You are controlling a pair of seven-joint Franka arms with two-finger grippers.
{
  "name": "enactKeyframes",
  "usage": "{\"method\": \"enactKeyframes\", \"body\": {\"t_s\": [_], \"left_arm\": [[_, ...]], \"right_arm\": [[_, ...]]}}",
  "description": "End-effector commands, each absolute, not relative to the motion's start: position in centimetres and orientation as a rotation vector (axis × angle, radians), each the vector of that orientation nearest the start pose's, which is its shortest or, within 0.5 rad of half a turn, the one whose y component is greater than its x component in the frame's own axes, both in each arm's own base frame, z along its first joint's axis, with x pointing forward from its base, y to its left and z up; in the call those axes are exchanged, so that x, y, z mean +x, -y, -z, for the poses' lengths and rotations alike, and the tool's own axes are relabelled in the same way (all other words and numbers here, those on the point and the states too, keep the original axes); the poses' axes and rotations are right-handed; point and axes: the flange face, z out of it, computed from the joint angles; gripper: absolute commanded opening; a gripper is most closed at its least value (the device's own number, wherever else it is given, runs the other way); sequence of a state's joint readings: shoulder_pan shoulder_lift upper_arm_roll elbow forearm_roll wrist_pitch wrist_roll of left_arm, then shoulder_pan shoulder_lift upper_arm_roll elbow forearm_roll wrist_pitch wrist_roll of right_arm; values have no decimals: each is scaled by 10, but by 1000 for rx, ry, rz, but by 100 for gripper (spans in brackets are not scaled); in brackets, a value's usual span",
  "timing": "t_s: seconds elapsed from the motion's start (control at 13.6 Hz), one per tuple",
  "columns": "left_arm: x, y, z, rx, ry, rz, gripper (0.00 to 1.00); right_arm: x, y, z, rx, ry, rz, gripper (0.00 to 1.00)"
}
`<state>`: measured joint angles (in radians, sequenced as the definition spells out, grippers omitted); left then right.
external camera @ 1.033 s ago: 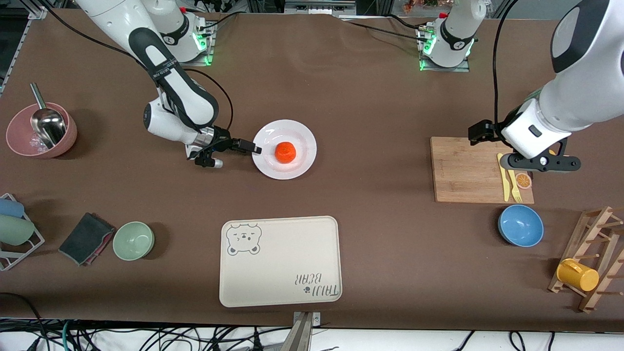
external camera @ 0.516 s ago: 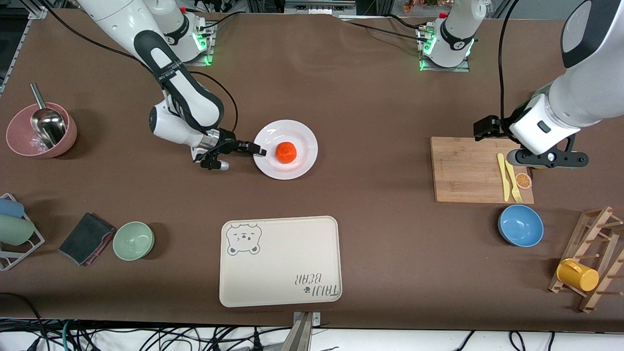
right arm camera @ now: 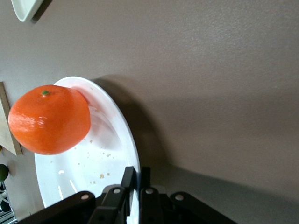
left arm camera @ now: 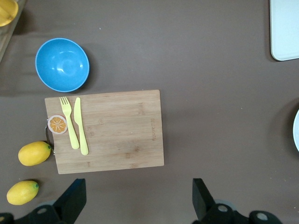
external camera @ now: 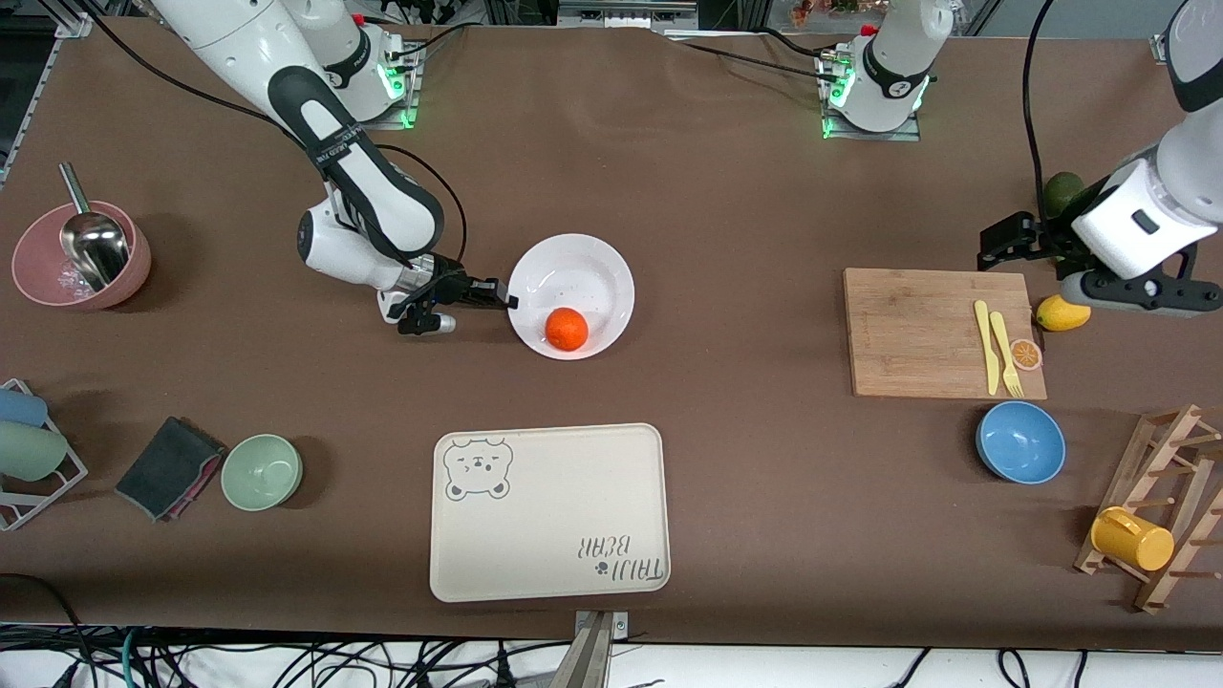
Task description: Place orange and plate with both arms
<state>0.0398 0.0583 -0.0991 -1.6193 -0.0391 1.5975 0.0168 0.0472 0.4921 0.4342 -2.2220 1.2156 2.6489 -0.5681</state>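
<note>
The white plate (external camera: 576, 272) is in the middle of the table, tipped, with the orange (external camera: 567, 329) resting against its rim nearest the front camera. My right gripper (external camera: 506, 302) is shut on the plate's rim at the edge toward the right arm's end. In the right wrist view the fingers pinch the rim of the plate (right arm camera: 84, 179) at the right gripper (right arm camera: 139, 175), and the orange (right arm camera: 49, 119) lies farther in. My left gripper (external camera: 1132, 294) hangs open beside the cutting board, over a lemon. In the left wrist view the left gripper (left arm camera: 138, 200) holds nothing.
A cream bear-print tray (external camera: 547, 511) lies nearer the front camera than the plate. The cutting board (external camera: 917, 334) carries a yellow knife and fork and an orange slice. Nearby are a blue bowl (external camera: 1020, 441), a lemon (external camera: 1063, 312), a green bowl (external camera: 262, 471) and a pink bowl (external camera: 38, 277).
My right gripper has shut on the plate's rim and the plate has tipped; the orange rolled toward the front camera. The left arm has pulled away from the cutting board toward its end of the table.
</note>
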Motion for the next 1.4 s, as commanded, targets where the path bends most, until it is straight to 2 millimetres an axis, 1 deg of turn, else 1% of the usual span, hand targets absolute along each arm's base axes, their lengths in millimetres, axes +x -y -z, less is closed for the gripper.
{"method": "enactKeyframes", "body": {"t_s": [0.0,0.15,0.22,0.3,0.37,0.52,0.74,0.96,1.03,1.18,1.33], "left_arm": [[550,37,-577,-3163,-146,-76,100],[538,39,-576,-3152,-148,-47,100],[535,44,-573,-3149,-162,-45,100],[536,55,-577,-3147,-191,-42,100],[536,58,-576,-3145,-197,-45,100],[536,58,-576,-3147,-187,-45,100],[537,56,-576,-3146,-180,-45,100],[536,56,-576,-3147,-182,-47,100],[536,56,-576,-3146,-182,-47,100],[536,56,-576,-3147,-182,-47,100],[536,56,-576,-3148,-180,-47,100]], "right_arm": [[486,-234,-150,-2433,-174,-46,0],[492,-232,-154,-2428,-179,-29,0],[497,-233,-159,-2423,-176,-13,0],[503,-233,-164,-2417,-179,3,0],[508,-234,-169,-2411,-180,17,0],[523,-232,-179,-2394,-191,55,0],[554,-214,-198,-2362,-227,134,0],[591,-209,-219,-2310,-286,201,0],[605,-203,-225,-2291,-319,224,0],[627,-195,-231,-2266,-335,269,0],[653,-176,-225,-2259,-360,313,0]]}}
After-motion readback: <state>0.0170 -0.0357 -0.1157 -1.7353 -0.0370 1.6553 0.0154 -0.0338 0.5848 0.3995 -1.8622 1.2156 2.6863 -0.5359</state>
